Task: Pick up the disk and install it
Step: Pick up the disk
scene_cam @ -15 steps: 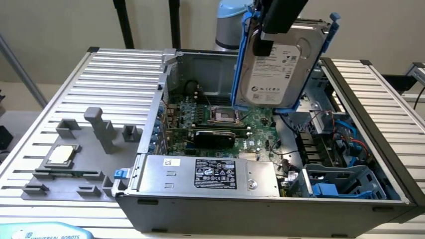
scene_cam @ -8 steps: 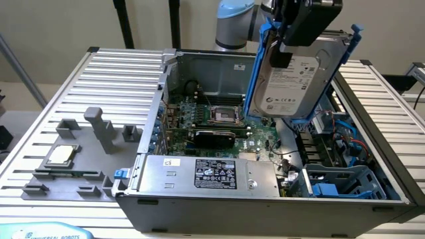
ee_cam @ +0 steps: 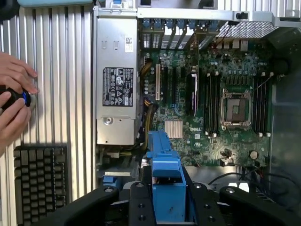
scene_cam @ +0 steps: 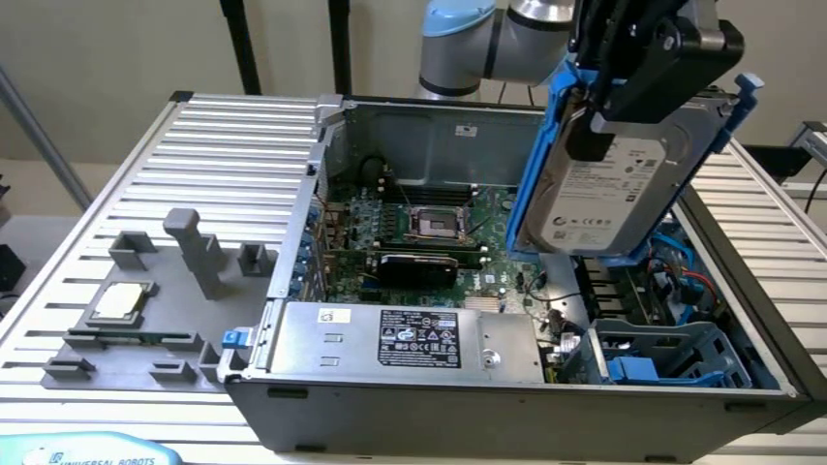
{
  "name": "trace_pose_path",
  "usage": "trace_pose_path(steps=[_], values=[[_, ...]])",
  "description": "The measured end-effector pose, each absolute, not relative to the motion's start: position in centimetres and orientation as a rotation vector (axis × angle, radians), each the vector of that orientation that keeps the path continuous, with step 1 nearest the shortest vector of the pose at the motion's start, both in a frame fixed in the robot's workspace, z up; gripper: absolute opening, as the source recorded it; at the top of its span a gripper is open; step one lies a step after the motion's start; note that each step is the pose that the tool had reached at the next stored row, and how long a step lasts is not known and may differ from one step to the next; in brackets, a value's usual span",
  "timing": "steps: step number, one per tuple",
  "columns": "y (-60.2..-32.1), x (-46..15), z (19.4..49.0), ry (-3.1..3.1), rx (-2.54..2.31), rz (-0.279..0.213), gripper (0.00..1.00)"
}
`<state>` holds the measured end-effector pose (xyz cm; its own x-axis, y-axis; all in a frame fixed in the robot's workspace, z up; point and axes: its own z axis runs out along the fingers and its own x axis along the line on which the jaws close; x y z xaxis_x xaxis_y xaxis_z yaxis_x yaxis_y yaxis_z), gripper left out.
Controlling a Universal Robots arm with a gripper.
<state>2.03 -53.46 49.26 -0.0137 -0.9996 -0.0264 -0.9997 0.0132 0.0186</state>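
Observation:
The disk (scene_cam: 607, 194), a silver-grey drive with a white label in a bright blue carrier frame, hangs tilted above the exterior view's right half of the open computer case (scene_cam: 310, 223). My gripper (scene_cam: 605, 121) is shut on it from above, its black fingers clamped on the carrier's upper part. In the wrist view the disk's blue carrier (ee_cam: 164, 165) sticks out from between the black fingers of my gripper (ee_cam: 164, 207), over the green motherboard (ee_cam: 207, 94).
A grey power supply (scene_cam: 401, 339) (ee_cam: 115, 89) lies along the case's front wall. A blue drive cage (scene_cam: 659, 358) sits in the case's front corner on the exterior view's right. A grey fixture (scene_cam: 142, 329) holds a small square chip (scene_cam: 116, 302). A person's hands (ee_cam: 14, 103) and a keyboard (ee_cam: 40, 179) lie outside the case.

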Motion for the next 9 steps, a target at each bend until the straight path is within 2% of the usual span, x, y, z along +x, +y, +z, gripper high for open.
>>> trace_pose_path(steps=[9], values=[[-56.0,4.9,48.5,2.232,-2.202,0.05,0.33]])
